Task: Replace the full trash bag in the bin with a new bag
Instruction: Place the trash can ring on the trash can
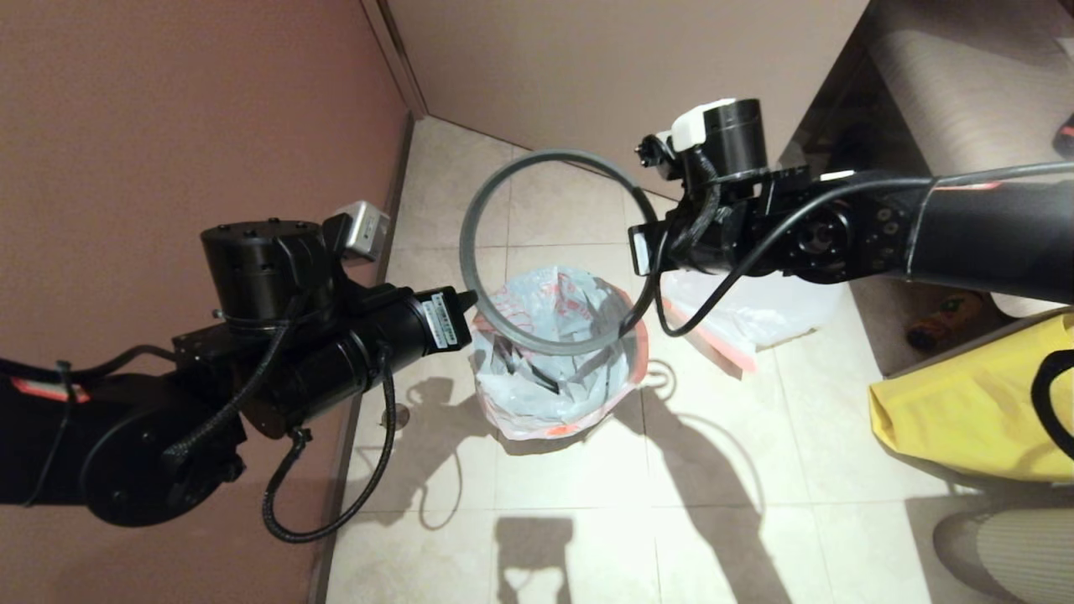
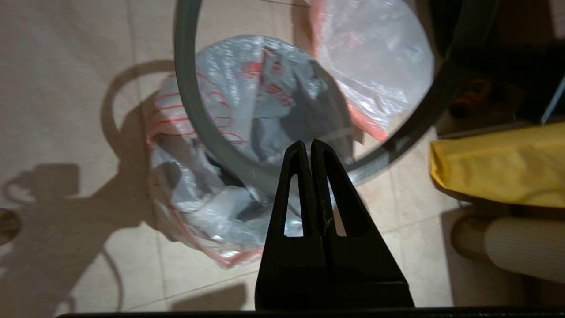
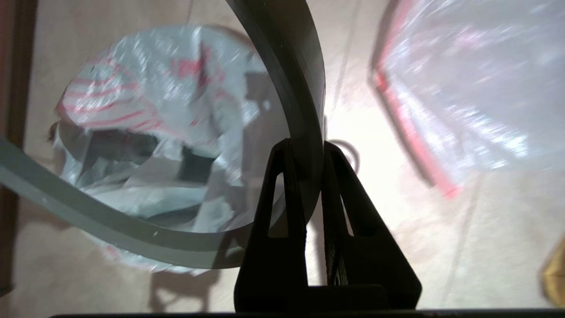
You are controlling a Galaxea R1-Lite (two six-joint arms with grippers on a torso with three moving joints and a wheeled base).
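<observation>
My right gripper [image 3: 306, 145] is shut on the thin grey hoop [image 1: 558, 154], holding it tilted in the air above the bin [image 1: 530, 375]. The bin stands on the tiled floor. The new bag [image 1: 545, 394], translucent white with red print, lines it, and its pink hem is folded over the outside. Only dark patches of the bin show through the plastic. My left gripper [image 2: 307, 143] is shut and empty, its tips by the hoop's left side [image 1: 466, 298]; contact cannot be told. The full trash bag [image 1: 755, 306] lies on the floor behind the right arm.
A brown wall [image 1: 168, 109] runs close along the left, meeting another wall at the far corner. A yellow fabric bag [image 1: 965, 403] sits at the right, with a ribbed pale cylinder [image 1: 1007, 545] in front of it. A small floor drain [image 1: 403, 413] lies left of the bin.
</observation>
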